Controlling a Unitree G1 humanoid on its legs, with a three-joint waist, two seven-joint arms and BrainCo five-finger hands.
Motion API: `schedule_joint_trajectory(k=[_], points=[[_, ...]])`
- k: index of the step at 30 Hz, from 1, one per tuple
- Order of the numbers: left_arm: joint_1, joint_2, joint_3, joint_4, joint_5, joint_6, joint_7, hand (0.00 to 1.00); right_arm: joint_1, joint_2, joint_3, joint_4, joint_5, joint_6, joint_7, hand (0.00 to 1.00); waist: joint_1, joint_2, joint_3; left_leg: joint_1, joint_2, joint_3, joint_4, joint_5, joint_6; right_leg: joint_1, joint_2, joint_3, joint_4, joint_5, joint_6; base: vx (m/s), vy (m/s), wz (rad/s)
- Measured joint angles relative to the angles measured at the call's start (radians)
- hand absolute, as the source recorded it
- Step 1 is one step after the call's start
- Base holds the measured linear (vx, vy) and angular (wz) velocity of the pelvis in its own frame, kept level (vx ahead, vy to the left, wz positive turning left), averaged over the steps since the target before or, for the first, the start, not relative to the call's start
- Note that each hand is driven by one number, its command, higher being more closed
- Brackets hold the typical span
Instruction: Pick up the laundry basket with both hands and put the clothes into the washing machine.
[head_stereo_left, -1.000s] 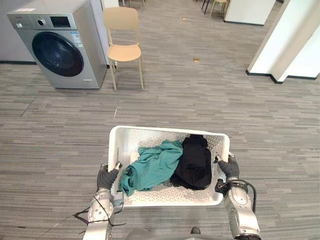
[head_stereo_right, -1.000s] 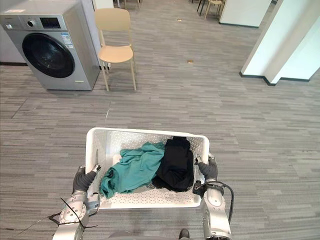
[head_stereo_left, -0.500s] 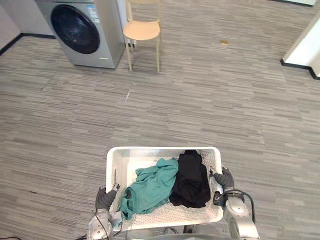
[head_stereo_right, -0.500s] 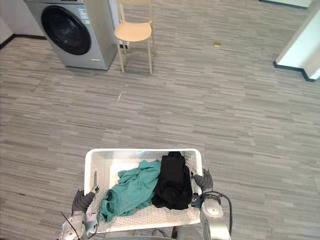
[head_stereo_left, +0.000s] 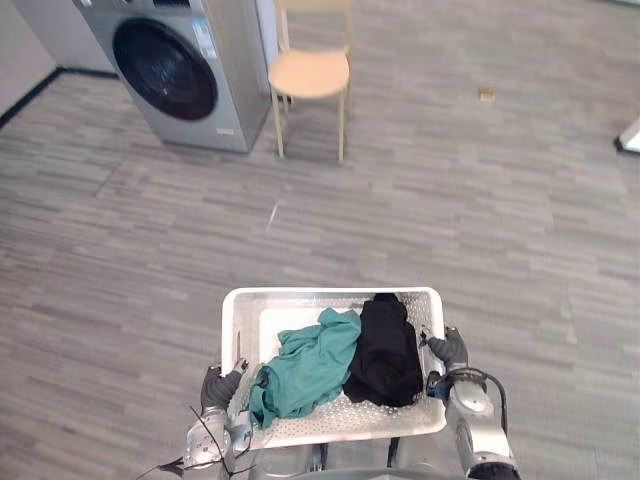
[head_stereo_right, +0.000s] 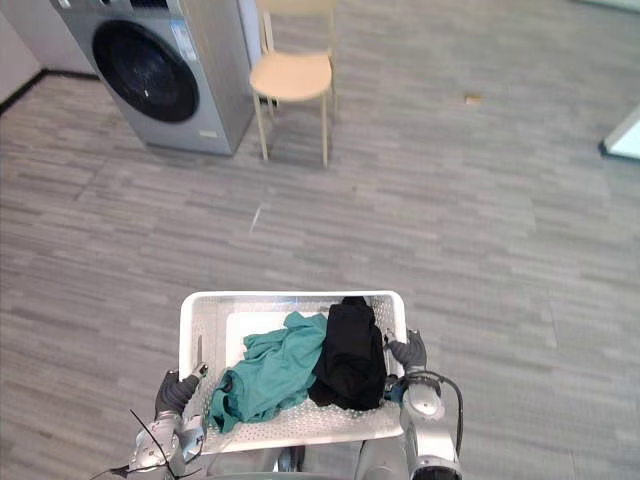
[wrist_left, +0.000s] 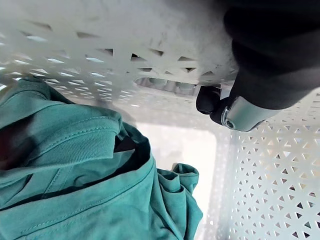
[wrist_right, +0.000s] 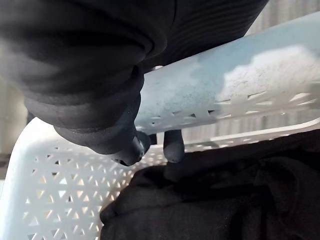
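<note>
Left hand (head_stereo_left: 218, 385) and right hand (head_stereo_left: 447, 350) stay clenched on the laundry basket (head_stereo_left: 330, 296) rims, clothes (head_stereo_left: 310, 365) inside. View has swung; washing machine (head_stereo_left: 175, 75) sits far left, well apart, so the carry is unfinished.

Baskets: we count one laundry basket (head_stereo_left: 330, 293).
Clothes: we count two inside it, a teal garment (head_stereo_left: 310, 365) and a black garment (head_stereo_left: 385, 350).
Washers: one washing machine (head_stereo_left: 180, 70), well beyond the basket.
Chairs: one chair (head_stereo_left: 310, 72), beyond the basket.
Floor bits: one scrap (head_stereo_left: 487, 96), beyond the basket.
Hands: two at the basket's ends, left hand (head_stereo_left: 215, 388) and right hand (head_stereo_left: 447, 350).
</note>
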Motion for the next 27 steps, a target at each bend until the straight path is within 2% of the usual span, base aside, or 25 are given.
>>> schedule_joint_trajectory(k=[1, 2, 3, 4, 5, 6, 7, 8, 9, 10, 11, 12, 13, 15, 17, 18, 20, 21, 22, 23, 24, 25, 26, 27], points=[[0.0, 0.002, -0.005, -0.017, 0.001, 0.0, -0.001, 1.0, 0.017, 0.008, -0.001, -0.03, 0.0, -0.004, 0.0, 1.0, -0.004, 0.0, 0.0, 0.03, 0.002, -0.005, -0.029, -0.005, -0.01, -0.03, 0.01, -0.01, -0.039, -0.021, 0.014, 0.73, 0.047, 0.86], [-0.001, 0.003, -0.009, -0.049, 0.003, -0.003, -0.003, 1.0, 0.041, 0.018, -0.005, -0.075, 0.002, -0.017, 0.0, 1.0, -0.025, 0.0, -0.001, 0.09, 0.013, -0.022, -0.084, -0.036, -0.057, -0.092, 0.035, -0.052, -0.196, -0.052, 0.036, 0.49, 0.016, 0.63], [-0.005, 0.004, -0.009, -0.051, 0.003, -0.004, -0.005, 1.0, 0.041, 0.02, -0.006, -0.078, 0.004, -0.021, 0.0, 1.0, -0.026, -0.006, -0.004, 0.111, 0.014, -0.026, -0.1, -0.043, -0.067, -0.114, 0.044, -0.062, -0.28, -0.054, 0.039, 0.74, -0.011, 0.63], [-0.014, 0.005, -0.01, -0.051, 0.004, -0.003, -0.01, 1.0, 0.038, 0.02, -0.013, -0.079, 0.01, -0.02, 0.0, 1.0, -0.026, -0.012, -0.01, 0.146, 0.028, -0.033, -0.111, -0.065, -0.096, -0.147, 0.069, -0.073, -0.447, -0.045, 0.036, 0.51, -0.034, 0.42], [-0.014, 0.007, -0.01, -0.051, 0.009, -0.003, -0.016, 1.0, 0.041, 0.021, -0.012, -0.079, 0.011, -0.02, 0.0, 1.0, -0.03, -0.011, -0.011, 0.171, 0.044, -0.036, -0.113, -0.087, -0.133, -0.152, 0.095, -0.059, -0.582, -0.014, 0.027, 0.75, -0.072, 0.65], [-0.007, 0.006, -0.011, -0.051, 0.022, -0.003, -0.017, 1.0, 0.055, 0.022, -0.011, -0.08, 0.014, -0.019, 0.0, 1.0, -0.042, -0.018, -0.016, 0.207, 0.055, -0.053, -0.114, -0.109, -0.168, -0.151, 0.118, -0.03, -0.707, 0.052, 0.006, 0.67, -0.122, 0.79], [0.002, 0.006, -0.01, -0.05, 0.027, -0.001, -0.018, 1.0, 0.064, 0.021, -0.005, -0.079, 0.018, -0.019, 0.0, 1.0, -0.052, -0.028, -0.024, 0.239, 0.061, -0.07, -0.106, -0.126, -0.191, -0.15, 0.119, -0.018, -0.722, 0.139, -0.028, 0.85, -0.193, 0.81], [0.0, -0.001, -0.01, -0.035, 0.032, 0.002, -0.018, 1.0, 0.075, 0.018, -0.004, -0.076, 0.018, -0.02, -0.001, 1.0, -0.051, -0.018, -0.043, 0.253, 0.081, -0.094, -0.075, -0.133, -0.189, -0.146, 0.132, -0.024, -0.672, 0.177, -0.072, 0.76, -0.185, 0.47], [0.0, -0.009, -0.011, -0.03, 0.032, 0.008, -0.017, 1.0, 0.062, -0.003, 0.001, -0.076, 0.018, -0.009, -0.001, 1.0, -0.043, 0.023, -0.059, 0.222, 0.126, -0.113, 0.002, -0.126, -0.185, -0.143, 0.16, -0.06, -0.648, 0.148, -0.102, 0.74, -0.192, 0.36], [-0.01, -0.028, -0.01, -0.03, 0.032, 0.008, -0.017, 1.0, 0.05, -0.029, 0.006, -0.078, 0.023, -0.004, -0.001, 1.0, -0.05, 0.056, -0.059, 0.148, 0.141, -0.132, 0.187, -0.064, -0.157, -0.115, 0.181, -0.09, -0.643, 0.104, -0.13, 0.58, -0.144, 0.17], [-0.012, -0.041, -0.003, -0.03, 0.032, 0.008, -0.016, 1.0, 0.045, -0.04, 0.011, -0.079, 0.028, -0.002, -0.001, 1.0, -0.049, 0.068, -0.053, 0.104, 0.147, -0.133, 0.295, 0.006, -0.141, -0.09, 0.195, -0.092, -0.65, 0.093, -0.147, 0.68, -0.186, 0.19], [-0.002, -0.048, 0.007, -0.03, 0.036, 0.008, -0.018, 1.0, 0.051, -0.041, 0.02, -0.079, 0.044, -0.001, -0.005, 1.0, -0.042, 0.077, -0.048, 0.012, 0.176, -0.127, 0.509, 0.154, -0.126, -0.012, 0.214, -0.077, -0.688, 0.068, -0.157, 0.67, -0.167, 0.1], [0.014, -0.036, 0.004, -0.031, 0.039, 0.008, -0.022, 1.0, 0.067, -0.029, 0.021, -0.079, 0.049, 0.003, -0.008, 1.0, -0.038, 0.082, -0.044, -0.048, 0.237, -0.097, 0.666, 0.144, -0.108, 0.09, 0.246, -0.067, -0.75, 0.063, -0.16, 0.78, -0.2, 0.04], [0.04, -0.032, 0.007, -0.042, 0.038, 0.006, -0.023, 1.0, 0.092, -0.028, 0.038, -0.095, 0.048, 0.002, -0.009, 1.0, 0.001, 0.062, -0.048, -0.187, 0.289, -0.065, 0.81, 0.106, -0.061, 0.246, 0.259, -0.013, -0.842, 0.036, -0.166, 0.69, -0.188, -0.28], [0.045, -0.038, 0.007, -0.052, 0.038, 0.005, -0.026, 1.0, 0.092, -0.03, 0.038, -0.104, 0.048, 0.003, -0.009, 1.0, 0.015, 0.062, -0.049, -0.271, 0.292, -0.061, 0.805, 0.085, -0.061, 0.288, 0.257, 0.013, -0.873, 0.008, -0.147, 0.46, -0.103, -0.38], [0.042, -0.047, 0.007, -0.051, 0.037, 0.005, -0.026, 1.0, 0.086, -0.036, 0.035, -0.106, 0.048, 0.006, -0.009, 1.0, 0.028, 0.074, -0.044, -0.345, 0.291, -0.067, 0.744, 0.061, -0.082, 0.318, 0.26, 0.027, -0.891, -0.01, -0.134, 0.33, -0.023, -0.33], [0.048, -0.051, 0.007, -0.051, 0.038, 0.006, -0.034, 1.0, 0.079, -0.04, 0.033, -0.106, 0.048, 0.018, -0.009, 1.0, 0.029, 0.074, -0.041, -0.408, 0.249, -0.046, 0.503, 0.02, -0.125, 0.365, 0.242, 0.051, -0.894, -0.052, -0.13, 0.38, 0.066, -0.22], [0.051, -0.053, 0.007, -0.051, 0.038, 0.006, -0.037, 1.0, 0.079, -0.041, 0.031, -0.106, 0.048, 0.02, -0.009, 1.0, 0.028, 0.071, -0.039, -0.414, 0.231, -0.044, 0.424, 0.022, -0.127, 0.382, 0.237, 0.06, -0.894, -0.064, -0.131, 0.39, 0.141, -0.19], [0.058, -0.059, 0.006, -0.051, 0.038, 0.006, -0.039, 1.0, 0.079, -0.041, 0.026, -0.107, 0.048, 0.021, -0.01, 1.0, 0.03, 0.07, -0.04, -0.422, 0.2, -0.042, 0.26, 0.03, -0.138, 0.414, 0.224, 0.076, -0.892, -0.096, -0.12, 0.36, 0.209, -0.37], [0.064, -0.06, -0.001, -0.061, 0.038, 0.006, -0.039, 1.0, 0.078, -0.041, 0.014, -0.113, 0.048, 0.021, -0.011, 1.0, 0.038, 0.071, -0.044, -0.422, 0.181, -0.047, 0.128, 0.074, -0.166, 0.428, 0.216, 0.097, -0.884, -0.142, -0.104, 0.44, 0.267, -0.55], [0.067, -0.057, -0.002, -0.065, 0.038, 0.006, -0.039, 1.0, 0.079, -0.037, 0.014, -0.112, 0.048, 0.021, -0.012, 1.0, 0.05, 0.061, -0.05, -0.418, 0.174, -0.043, 0.117, 0.108, -0.169, 0.429, 0.204, 0.116, -0.861, -0.173, -0.093, 0.38, 0.248, -0.66], [0.068, -0.051, -0.002, -0.065, 0.039, 0.006, -0.039, 1.0, 0.089, -0.028, 0.016, -0.113, 0.048, 0.021, -0.016, 1.0, 0.061, 0.041, -0.066, -0.405, 0.156, -0.022, 0.117, 0.155, -0.173, 0.432, 0.178, 0.142, -0.83, -0.212, -0.076, 0.55, 0.256, -0.6], [0.07, -0.041, -0.01, -0.066, 0.04, 0.007, -0.039, 1.0, 0.111, -0.02, 0.016, -0.113, 0.047, 0.019, -0.024, 1.0, 0.053, 0.014, -0.095, -0.381, 0.132, 0.025, 0.143, 0.169, -0.17, 0.43, 0.131, 0.154, -0.75, -0.251, -0.022, 0.6, 0.248, -0.62], [0.068, -0.039, -0.013, -0.073, 0.041, 0.007, -0.039, 1.0, 0.11, -0.022, 0.013, -0.116, 0.047, 0.019, -0.025, 1.0, 0.059, 0.003, -0.096, -0.364, 0.129, 0.056, 0.169, 0.134, -0.151, 0.375, 0.113, 0.154, -0.613, -0.245, -0.01, 0.72, 0.307, -0.64]])
